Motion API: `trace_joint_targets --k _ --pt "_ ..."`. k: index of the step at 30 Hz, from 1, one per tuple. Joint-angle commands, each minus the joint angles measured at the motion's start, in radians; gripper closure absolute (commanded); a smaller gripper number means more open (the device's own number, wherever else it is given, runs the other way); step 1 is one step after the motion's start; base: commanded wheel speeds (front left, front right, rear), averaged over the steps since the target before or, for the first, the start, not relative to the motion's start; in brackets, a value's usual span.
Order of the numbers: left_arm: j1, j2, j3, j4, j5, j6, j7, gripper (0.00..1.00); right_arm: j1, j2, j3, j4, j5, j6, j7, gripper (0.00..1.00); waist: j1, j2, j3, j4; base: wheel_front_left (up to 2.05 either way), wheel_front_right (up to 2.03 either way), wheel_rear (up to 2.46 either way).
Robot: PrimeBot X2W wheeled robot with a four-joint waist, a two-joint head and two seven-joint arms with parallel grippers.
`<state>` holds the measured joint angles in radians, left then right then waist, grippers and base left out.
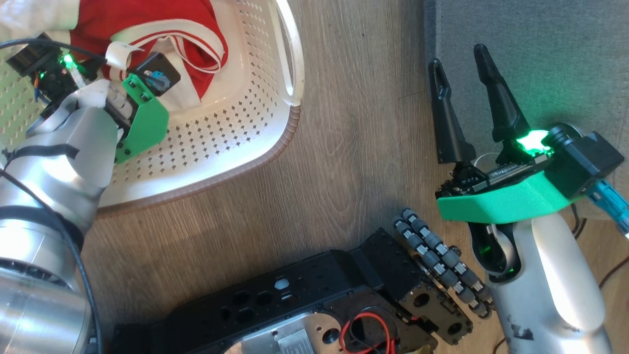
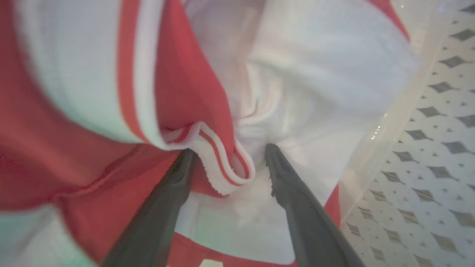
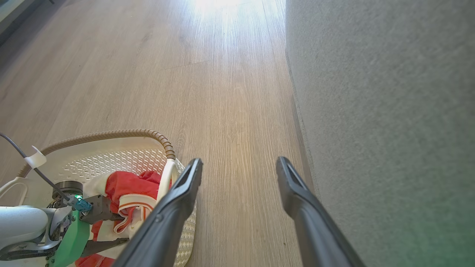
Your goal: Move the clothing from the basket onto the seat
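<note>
The clothing (image 1: pixel 162 24), red fabric with white red-striped trim, lies bunched in the cream perforated basket (image 1: pixel 231 132) at the upper left. My left arm reaches down into the basket. In the left wrist view my left gripper (image 2: pixel 228 152) is open, its two dark fingers (image 2: pixel 178 178) pressed into the clothing (image 2: pixel 315 92) on either side of a fold of striped ribbed trim. My right gripper (image 1: pixel 457 56) is open and holds nothing, its fingers over the edge of the grey seat (image 1: pixel 540 59). In the right wrist view my right gripper (image 3: pixel 239 163) points along the floor beside the seat (image 3: pixel 389 111).
Wood floor (image 1: pixel 344 147) runs between the basket and the seat. My black base (image 1: pixel 304 295) with its roller wheel (image 1: pixel 442 265) lies along the bottom of the head view. The basket's brown rim (image 3: pixel 111 133) and white handle (image 1: pixel 290 49) stand close to the left arm.
</note>
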<state>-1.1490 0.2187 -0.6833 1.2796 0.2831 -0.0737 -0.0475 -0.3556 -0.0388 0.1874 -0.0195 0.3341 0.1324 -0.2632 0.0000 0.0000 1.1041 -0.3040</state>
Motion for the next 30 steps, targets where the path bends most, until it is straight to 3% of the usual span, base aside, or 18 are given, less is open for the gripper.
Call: trace_joint_targets --k 1,9,10,13,14,17,30 --pt "0.028 0.018 0.003 0.010 0.004 -0.005 0.024 0.00 0.079 -0.011 -0.007 -0.002 0.002 -0.002 0.001 0.00 0.0000 0.0000 0.001 0.002 0.00 0.00 0.00" --pt "0.031 0.029 0.016 0.011 -0.034 -0.012 0.042 0.00 0.072 -0.011 -0.008 -0.005 -0.001 -0.002 0.001 0.00 0.0000 0.0000 0.007 0.007 0.00 0.00 0.00" --pt "0.034 0.031 0.017 0.011 -0.038 -0.011 0.047 0.05 0.073 -0.011 -0.008 -0.004 -0.004 -0.002 0.001 0.00 0.0000 0.0000 0.008 0.009 0.00 0.00 0.00" --pt "0.041 0.036 0.022 0.011 -0.053 -0.014 0.072 0.55 0.072 -0.011 -0.008 -0.002 -0.011 -0.002 0.001 0.00 0.0000 0.0000 0.011 0.013 0.00 0.00 0.00" --pt "0.042 0.038 0.022 0.011 -0.056 -0.015 0.078 0.61 0.071 -0.011 -0.008 -0.002 -0.012 -0.002 0.001 0.00 0.0000 0.0000 0.012 0.015 0.00 0.00 0.00" --pt "0.039 0.039 0.018 0.011 -0.063 -0.020 0.089 1.00 0.064 -0.011 -0.009 -0.002 -0.015 -0.002 0.001 0.00 0.0000 0.0000 0.014 0.020 0.00 0.00 0.00" --pt "0.037 0.045 0.028 0.011 -0.117 -0.001 0.045 1.00 0.001 -0.011 -0.006 0.007 -0.016 -0.002 0.001 0.00 0.0000 0.0000 -0.006 0.022 0.00 0.00 0.00"
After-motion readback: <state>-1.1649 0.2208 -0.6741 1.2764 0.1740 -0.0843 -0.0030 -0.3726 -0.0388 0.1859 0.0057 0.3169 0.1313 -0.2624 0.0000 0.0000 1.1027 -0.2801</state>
